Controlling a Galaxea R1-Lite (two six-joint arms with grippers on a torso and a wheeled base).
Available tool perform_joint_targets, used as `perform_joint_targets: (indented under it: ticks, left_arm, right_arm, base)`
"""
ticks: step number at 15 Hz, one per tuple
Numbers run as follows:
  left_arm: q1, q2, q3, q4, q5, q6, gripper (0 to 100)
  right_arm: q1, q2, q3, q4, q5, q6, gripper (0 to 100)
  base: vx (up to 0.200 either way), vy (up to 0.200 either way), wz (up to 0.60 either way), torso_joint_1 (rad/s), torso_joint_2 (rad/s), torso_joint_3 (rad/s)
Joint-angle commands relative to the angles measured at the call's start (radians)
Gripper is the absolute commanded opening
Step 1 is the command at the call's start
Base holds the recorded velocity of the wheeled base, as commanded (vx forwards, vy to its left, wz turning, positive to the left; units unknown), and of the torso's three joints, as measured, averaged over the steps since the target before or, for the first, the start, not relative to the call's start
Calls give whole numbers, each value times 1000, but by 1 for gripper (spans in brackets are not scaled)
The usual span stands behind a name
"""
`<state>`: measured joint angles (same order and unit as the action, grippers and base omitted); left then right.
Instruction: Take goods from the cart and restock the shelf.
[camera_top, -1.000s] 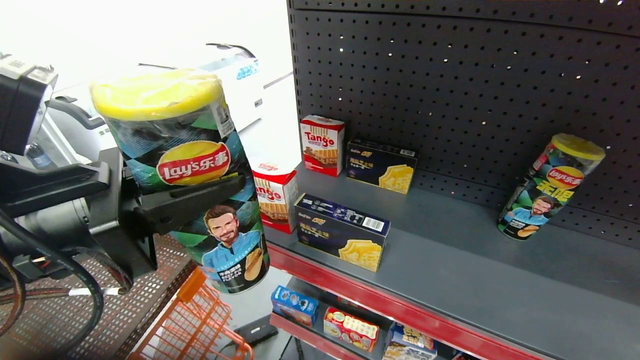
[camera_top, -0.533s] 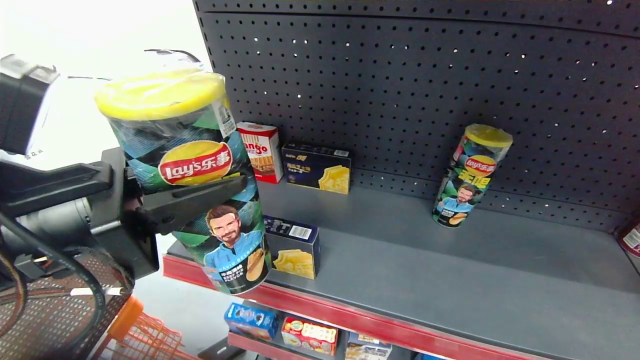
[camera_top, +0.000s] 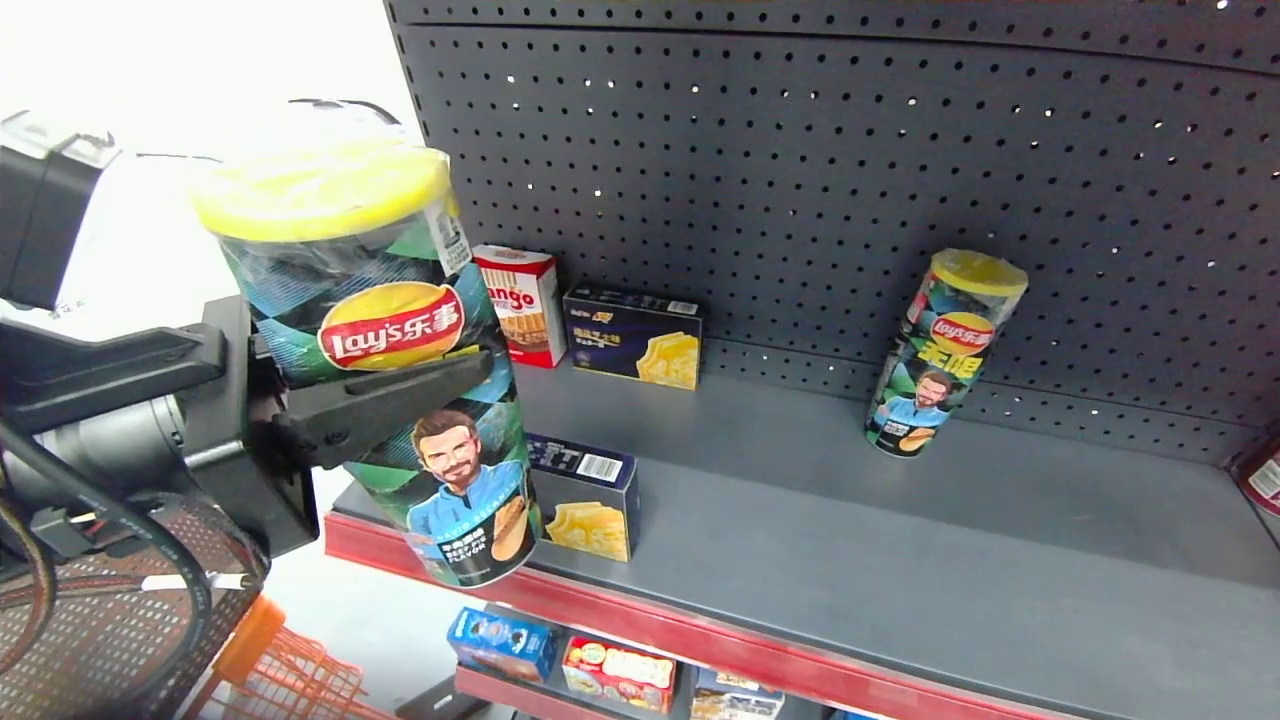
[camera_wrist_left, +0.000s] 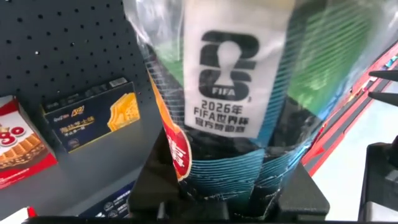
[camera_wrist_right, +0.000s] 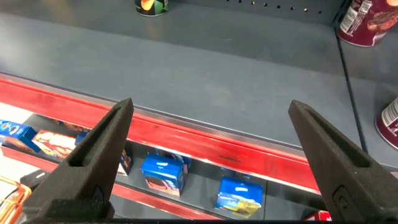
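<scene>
head view has the left gripper (camera_top: 420, 385) clamped on the can (camera_top: 340, 260), upright just off the shelf (camera_top: 800, 520) front, so clear the red lip (camera_top: 700, 632), then set it beside the standing can (camera_top: 945, 350); right gripper (camera_wrist_right: 210, 109) hangs open.
</scene>
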<state>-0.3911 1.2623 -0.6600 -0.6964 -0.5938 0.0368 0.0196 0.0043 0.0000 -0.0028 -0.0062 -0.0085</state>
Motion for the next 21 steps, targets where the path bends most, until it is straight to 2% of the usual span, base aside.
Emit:
perform_joint_targets:
  ticks: [1, 8, 21]
  left_arm:
    - [0, 2, 0, 0, 0, 0, 0]
    - [1, 2, 5, 0, 0, 0, 0]
    - [8, -8, 8, 3, 2, -2, 0]
  right_arm:
    - [0, 0, 0, 0, 0, -1, 100]
    - [0, 0, 0, 0, 0, 1, 100]
    - [0, 2, 0, 1, 5, -4, 100]
  base:
    - [0, 0, 0, 0, 0, 0]
    - [0, 0, -600, -1, 2, 1]
    - [0, 0, 0, 0, 0, 0]
